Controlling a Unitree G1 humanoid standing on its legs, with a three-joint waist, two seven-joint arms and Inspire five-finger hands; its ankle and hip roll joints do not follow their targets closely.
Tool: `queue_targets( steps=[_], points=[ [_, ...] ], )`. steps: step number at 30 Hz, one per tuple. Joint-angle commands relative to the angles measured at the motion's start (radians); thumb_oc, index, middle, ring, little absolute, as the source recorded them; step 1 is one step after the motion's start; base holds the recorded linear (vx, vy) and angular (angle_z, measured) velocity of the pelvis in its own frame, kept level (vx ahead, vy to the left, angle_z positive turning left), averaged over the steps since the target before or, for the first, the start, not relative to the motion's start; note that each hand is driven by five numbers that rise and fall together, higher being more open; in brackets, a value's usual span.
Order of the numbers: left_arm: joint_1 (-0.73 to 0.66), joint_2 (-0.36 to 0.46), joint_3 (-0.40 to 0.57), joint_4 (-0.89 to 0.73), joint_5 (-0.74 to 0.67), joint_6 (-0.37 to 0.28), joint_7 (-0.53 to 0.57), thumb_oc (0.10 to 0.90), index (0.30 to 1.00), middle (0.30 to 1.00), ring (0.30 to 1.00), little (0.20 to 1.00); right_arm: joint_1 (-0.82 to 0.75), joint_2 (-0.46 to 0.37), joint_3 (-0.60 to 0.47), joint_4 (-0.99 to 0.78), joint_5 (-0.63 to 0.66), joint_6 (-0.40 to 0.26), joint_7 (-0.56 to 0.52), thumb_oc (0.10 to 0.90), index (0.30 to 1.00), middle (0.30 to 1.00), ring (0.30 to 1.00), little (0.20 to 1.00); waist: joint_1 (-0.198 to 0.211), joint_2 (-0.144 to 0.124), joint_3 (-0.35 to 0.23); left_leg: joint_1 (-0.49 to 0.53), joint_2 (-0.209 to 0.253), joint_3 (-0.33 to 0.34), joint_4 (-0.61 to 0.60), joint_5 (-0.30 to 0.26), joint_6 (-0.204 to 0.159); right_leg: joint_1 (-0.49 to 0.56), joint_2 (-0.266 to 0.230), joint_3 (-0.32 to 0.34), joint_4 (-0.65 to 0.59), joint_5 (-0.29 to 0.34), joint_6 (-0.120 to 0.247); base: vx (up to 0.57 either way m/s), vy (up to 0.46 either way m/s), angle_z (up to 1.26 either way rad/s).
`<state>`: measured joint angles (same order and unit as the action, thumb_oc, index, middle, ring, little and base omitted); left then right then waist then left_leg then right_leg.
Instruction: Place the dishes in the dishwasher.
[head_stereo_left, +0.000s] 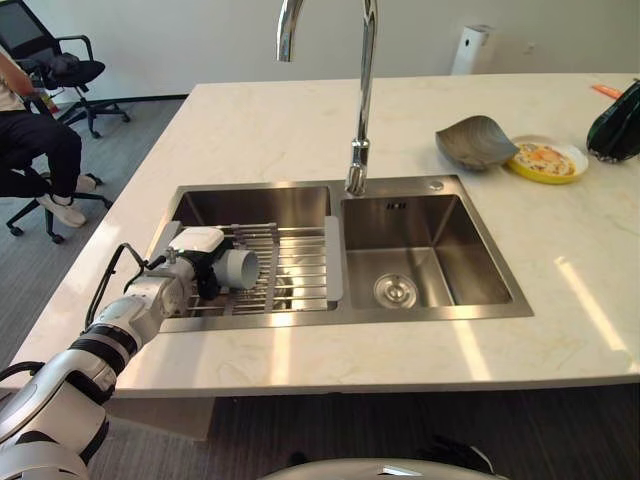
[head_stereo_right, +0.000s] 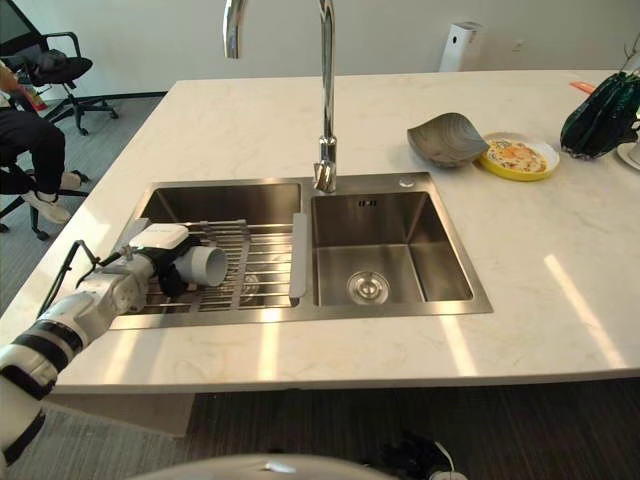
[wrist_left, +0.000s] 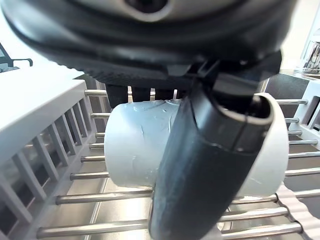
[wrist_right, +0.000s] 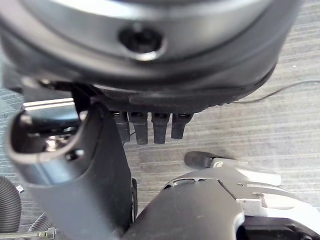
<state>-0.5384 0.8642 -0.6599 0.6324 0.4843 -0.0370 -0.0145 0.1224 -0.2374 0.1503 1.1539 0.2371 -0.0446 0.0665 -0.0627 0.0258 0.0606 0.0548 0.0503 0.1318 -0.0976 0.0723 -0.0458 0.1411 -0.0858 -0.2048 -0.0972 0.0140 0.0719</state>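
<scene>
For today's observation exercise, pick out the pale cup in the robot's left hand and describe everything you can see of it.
The cup is a plain pale grey-white cylinder with a matte, smooth surface and no handle in sight. It lies on its side, its open mouth pointing toward the right basin. The left hand is curled around it, thumb across its wall in the wrist view. It sits over the wire rack spanning the left sink basin; whether it rests on the bars cannot be told.

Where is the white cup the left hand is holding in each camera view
Left eye view: white cup over the sink rack, lower left, in the left hand.
Right eye view: same, by the rack's left part.
Left wrist view: centre, behind the thumb.
Right wrist view: not visible.
Shared landmark: rack bars.
</scene>
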Motion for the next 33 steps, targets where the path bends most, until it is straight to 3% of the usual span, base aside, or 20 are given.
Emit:
queue_targets(
  steps=[1, 5, 7, 12, 13, 14, 16, 17, 20, 21, 23, 25, 27, 29, 30, 31, 32, 33],
  points=[
    [-0.134, -0.01, 0.003, 0.024, 0.018, -0.031, 0.014, 0.4, 0.3, 0.3, 0.3, 0.3, 0.026, -0.066, 0.053, 0.069, -0.005, 0.022, 0.0, 0.8, 0.9, 0.9, 0.9, 0.9, 0.012, 0.014, 0.032, 0.06, 0.089, 0.037, 0.01, -0.083, -0.077, -0.079, -0.122, 0.007, 0.01, 0.045, 0.169, 0.0, 0.0, 0.0],
    [-0.106, 0.006, 0.05, -0.032, 0.0, -0.05, 0.063, 0.4, 0.3, 0.3, 0.3, 0.3, 0.032, -0.063, 0.05, 0.064, -0.005, 0.015, 0.0, 0.8, 0.9, 0.9, 0.9, 0.9, 0.02, 0.012, 0.029, 0.062, 0.088, 0.033, 0.01, -0.084, -0.078, -0.073, -0.124, 0.001, 0.01, 0.043, 0.169, 0.0, 0.0, 0.0],
    [-0.073, 0.025, 0.118, -0.097, -0.036, -0.07, 0.119, 0.4, 0.3, 0.3, 0.3, 0.3, 0.039, -0.058, 0.047, 0.059, -0.005, 0.008, 0.003, 0.8, 0.9, 0.9, 0.9, 0.9, 0.025, 0.009, 0.026, 0.063, 0.089, 0.029, 0.01, -0.084, -0.081, -0.068, -0.124, -0.003, 0.01, 0.041, 0.168, 0.0, -0.02, 0.01],
    [0.117, 0.015, 0.409, -0.313, -0.192, -0.104, 0.234, 0.4, 0.3, 0.3, 0.3, 0.3, 0.053, -0.023, 0.033, 0.053, -0.005, 0.001, 0.005, 0.8, 0.9, 0.9, 0.9, 0.9, 0.05, 0.002, 0.014, 0.068, 0.101, 0.009, 0.01, -0.077, -0.091, -0.048, -0.114, -0.016, 0.01, 0.023, 0.156, 0.01, -0.053, 0.03],
    [0.132, 0.015, 0.423, -0.324, -0.192, -0.101, 0.23, 0.4, 0.3, 0.3, 0.3, 0.3, 0.053, -0.027, 0.038, 0.054, -0.005, 0.001, 0.005, 0.8, 0.9, 0.9, 0.9, 0.9, 0.043, 0.005, 0.014, 0.069, 0.102, 0.008, 0.01, -0.077, -0.092, -0.047, -0.113, -0.017, 0.01, 0.023, 0.155, 0.03, -0.096, 0.08],
    [0.191, -0.042, 0.533, -0.404, -0.291, -0.12, 0.252, 0.4, 0.3, 0.3, 0.3, 0.3, 0.053, -0.011, 0.04, 0.055, -0.013, 0.005, 0.008, 0.8, 0.9, 0.9, 0.9, 0.9, 0.055, 0.003, 0.008, 0.07, 0.114, -0.003, 0.01, -0.071, -0.099, -0.038, -0.105, -0.025, 0.01, 0.012, 0.147, 0.03, -0.113, 0.11],
    [0.248, -0.11, 0.665, -0.518, -0.486, -0.166, 0.257, 0.4, 0.3, 0.3, 0.3, 0.3, 0.038, -0.006, 0.04, 0.049, -0.016, 0.011, 0.017, 0.8, 0.9, 0.9, 0.9, 0.9, 0.075, 0.004, 0.003, 0.074, 0.13, -0.017, 0.01, -0.057, -0.107, -0.028, -0.086, -0.03, 0.01, -0.005, 0.132, 0.03, -0.16, 0.13],
    [0.257, -0.11, 0.673, -0.525, -0.489, -0.164, 0.253, 0.4, 0.3, 0.3, 0.3, 0.3, 0.037, -0.009, 0.043, 0.049, -0.016, 0.011, 0.017, 0.8, 0.9, 0.9, 0.9, 0.9, 0.072, 0.007, 0.004, 0.075, 0.131, -0.017, 0.01, -0.057, -0.108, -0.027, -0.084, -0.03, 0.01, -0.005, 0.131, 0.02, -0.138, 0.17],
    [0.315, -0.194, 0.793, -0.61, -0.708, -0.217, 0.242, 0.4, 0.3, 0.3, 0.3, 0.3, 0.012, -0.006, 0.069, 0.036, -0.019, 0.018, 0.03, 0.8, 0.9, 0.9, 0.9, 0.9, 0.093, 0.015, 0.007, 0.071, 0.154, -0.032, 0.025, -0.041, -0.117, -0.02, -0.061, -0.029, 0.01, -0.024, 0.111, -0.01, -0.121, 0.15],
    [0.317, -0.194, 0.795, -0.611, -0.708, -0.216, 0.241, 0.4, 0.3, 0.3, 0.3, 0.3, 0.012, -0.007, 0.07, 0.036, -0.019, 0.018, 0.03, 0.8, 0.9, 0.9, 0.9, 0.9, 0.092, 0.015, 0.007, 0.071, 0.154, -0.033, 0.025, -0.041, -0.117, -0.019, -0.061, -0.029, 0.01, -0.024, 0.111, -0.03, -0.183, 0.02],
    [0.384, -0.261, 0.898, -0.694, -0.873, -0.255, 0.213, 0.4, 0.3, 0.3, 0.3, 0.3, -0.001, -0.009, 0.107, 0.019, -0.045, 0.021, 0.045, 0.8, 0.9, 0.9, 0.9, 0.9, 0.123, 0.023, 0.02, 0.043, 0.179, -0.061, 0.077, -0.038, -0.128, -0.012, -0.033, -0.03, 0.01, -0.044, 0.086, -0.03, -0.197, 0.06],
    [0.41, -0.281, 0.93, -0.723, -0.9, -0.259, 0.206, 0.4, 0.3, 0.3, 0.3, 0.3, -0.006, -0.013, 0.117, 0.014, -0.055, 0.022, 0.049, 0.8, 0.9, 0.9, 0.9, 0.9, 0.137, 0.027, 0.029, 0.024, 0.185, -0.079, 0.104, -0.033, -0.132, -0.011, -0.025, -0.035, 0.01, -0.05, 0.08, -0.07, -0.156, 0.1],
    [0.443, -0.312, 0.979, -0.754, -0.94, -0.275, 0.199, 0.4, 0.3, 0.3, 0.3, 0.3, -0.03, -0.041, 0.133, 0.005, -0.071, 0.021, 0.047, 0.8, 0.9, 0.9, 0.9, 0.9, 0.187, 0.039, 0.073, -0.054, 0.192, -0.141, 0.144, 0.039, -0.152, -0.016, -0.011, -0.06, 0.01, -0.06, 0.067, -0.17, -0.168, 0.19],
    [0.448, -0.322, 0.986, -0.761, -0.942, -0.276, 0.195, 0.4, 0.3, 0.3, 0.3, 0.3, -0.033, -0.054, 0.129, 0.003, -0.074, 0.021, 0.045, 0.8, 0.9, 0.9, 0.9, 0.9, 0.196, 0.045, 0.08, -0.092, 0.191, -0.163, 0.129, 0.078, -0.166, -0.022, -0.015, -0.092, 0.01, -0.065, 0.064, -0.18, -0.033, 0.63],
    [0.457, -0.341, 0.994, -0.765, -0.933, -0.273, 0.184, 0.4, 0.3, 0.3, 0.3, 0.3, -0.031, -0.068, 0.114, -0.002, -0.079, 0.018, 0.037, 0.8, 0.9, 0.9, 0.9, 0.9, 0.215, 0.058, 0.088, -0.155, 0.194, -0.139, 0.094, 0.146, -0.171, -0.029, -0.033, -0.169, 0.01, -0.076, 0.064, -0.23, -0.023, 0.85],
    [0.457, -0.341, 0.994, -0.765, -0.933, -0.273, 0.184, 0.4, 0.3, 0.3, 0.3, 0.3, -0.031, -0.068, 0.114, -0.002, -0.079, 0.018, 0.037, 0.8, 0.9, 0.9, 0.9, 0.9, 0.215, 0.058, 0.088, -0.155, 0.194, -0.139, 0.094, 0.146, -0.171, -0.029, -0.033, -0.169, 0.01, -0.076, 0.064, -0.29, -0.09, 1.32],
    [0.469, -0.347, 0.995, -0.757, -0.925, -0.267, 0.171, 0.4, 0.3, 0.3, 0.3, 0.3, -0.021, -0.092, 0.095, -0.005, -0.095, 0.016, 0.03, 0.8, 0.9, 0.9, 0.9, 0.9, 0.221, 0.068, 0.088, -0.196, 0.226, -0.008, 0.06, 0.185, -0.176, -0.026, -0.058, -0.276, 0.01, -0.084, 0.064, -0.21, -0.074, 1.43],
    [0.479, -0.35, 0.995, -0.753, -0.927, -0.269, 0.174, 0.4, 0.3, 0.3, 0.3, 0.3, -0.023, -0.101, 0.091, -0.004, -0.097, 0.016, 0.023, 0.8, 0.9, 0.9, 0.9, 0.9, 0.227, 0.072, 0.093, -0.206, 0.238, 0.033, 0.075, 0.203, -0.182, -0.026, -0.065, -0.308, 0.01, -0.079, 0.062, -0.21, -0.075, 1.53]
  ],
)
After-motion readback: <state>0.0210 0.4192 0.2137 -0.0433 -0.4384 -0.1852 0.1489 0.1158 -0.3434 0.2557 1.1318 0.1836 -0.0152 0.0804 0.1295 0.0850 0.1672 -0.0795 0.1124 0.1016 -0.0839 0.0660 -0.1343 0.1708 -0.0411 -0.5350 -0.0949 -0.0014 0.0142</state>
